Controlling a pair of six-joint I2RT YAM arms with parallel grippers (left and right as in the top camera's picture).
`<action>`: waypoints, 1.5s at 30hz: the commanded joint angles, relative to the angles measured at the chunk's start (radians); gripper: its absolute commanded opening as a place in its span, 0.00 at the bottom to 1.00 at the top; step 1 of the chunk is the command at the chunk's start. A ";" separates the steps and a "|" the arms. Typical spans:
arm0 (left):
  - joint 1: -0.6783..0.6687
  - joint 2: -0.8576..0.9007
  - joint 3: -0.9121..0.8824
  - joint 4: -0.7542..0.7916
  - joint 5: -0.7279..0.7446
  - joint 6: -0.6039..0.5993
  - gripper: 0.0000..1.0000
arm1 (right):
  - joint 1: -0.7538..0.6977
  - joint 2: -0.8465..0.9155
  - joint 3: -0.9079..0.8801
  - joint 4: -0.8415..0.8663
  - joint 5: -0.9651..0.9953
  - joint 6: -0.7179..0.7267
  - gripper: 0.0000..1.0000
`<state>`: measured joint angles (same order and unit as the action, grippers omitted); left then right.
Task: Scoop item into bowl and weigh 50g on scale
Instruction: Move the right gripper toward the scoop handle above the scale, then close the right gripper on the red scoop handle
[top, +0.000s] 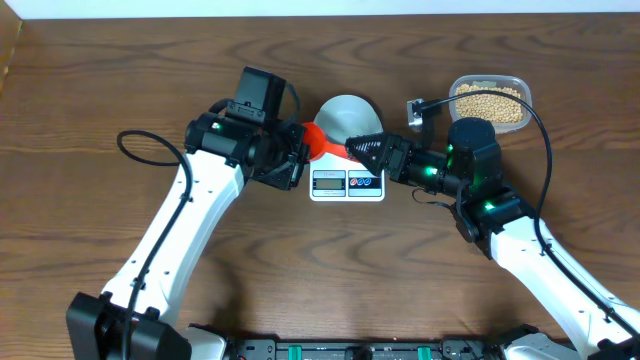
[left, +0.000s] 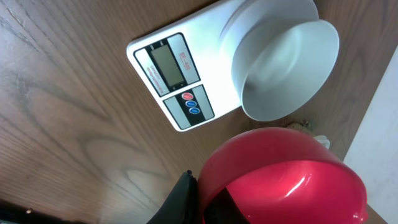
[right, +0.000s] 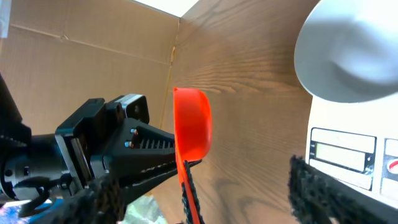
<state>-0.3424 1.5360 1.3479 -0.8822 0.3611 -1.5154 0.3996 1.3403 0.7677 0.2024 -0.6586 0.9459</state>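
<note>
The pale bowl (top: 348, 112) (left: 286, 68) (right: 348, 56) stands empty on the far end of the white scale (top: 347, 184) (left: 168, 68) (right: 342, 152). My left gripper (top: 303, 150) (left: 198, 186) is shut on a red scoop (top: 316, 140) (left: 286, 177) (right: 193, 127), held left of the bowl; the scoop looks empty. My right gripper (top: 358, 148) (right: 208, 186) is open, its fingers (right: 314, 186) standing either side of the scoop's handle without touching it. The tan beans (top: 488, 102) lie in a clear tub at the back right.
The clear plastic tub (top: 458, 82) sits behind my right arm. A black cable (top: 140, 140) loops left of the left arm. A cardboard wall (right: 93, 50) borders the table's left side.
</note>
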 joint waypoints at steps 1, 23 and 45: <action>-0.017 -0.012 -0.007 0.004 -0.004 -0.017 0.07 | 0.008 0.006 0.017 -0.001 -0.025 0.003 0.78; -0.031 -0.011 -0.007 0.009 -0.006 -0.212 0.07 | 0.008 0.006 0.017 0.008 -0.002 -0.019 0.66; -0.068 -0.011 -0.007 0.009 -0.006 -0.278 0.07 | 0.054 0.006 0.017 0.045 0.074 -0.019 0.49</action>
<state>-0.4095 1.5360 1.3479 -0.8703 0.3611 -1.7782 0.4477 1.3403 0.7677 0.2443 -0.5945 0.9367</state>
